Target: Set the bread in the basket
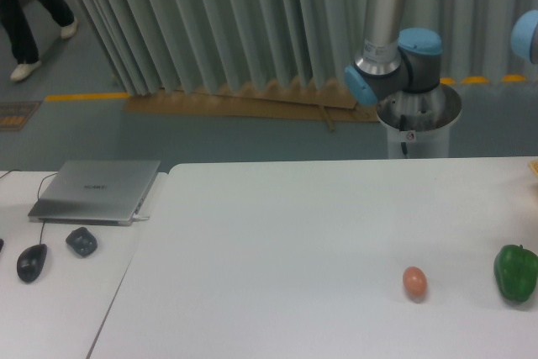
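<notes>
Camera view: a white table (pixel 294 241) with a robot arm (pixel 395 48) behind it, the gripper out of frame to the right.

Only a pale tan sliver at the right edge may be the bread (pixel 534 167); too little shows to be sure. The gripper itself is not visible, so its opening and hold cannot be told. No basket appears. A brown egg (pixel 414 282) and green pepper (pixel 515 271) sit on the table. Bread is likely light, soft and crumbly, best pinched gently across its narrow middle.
</notes>
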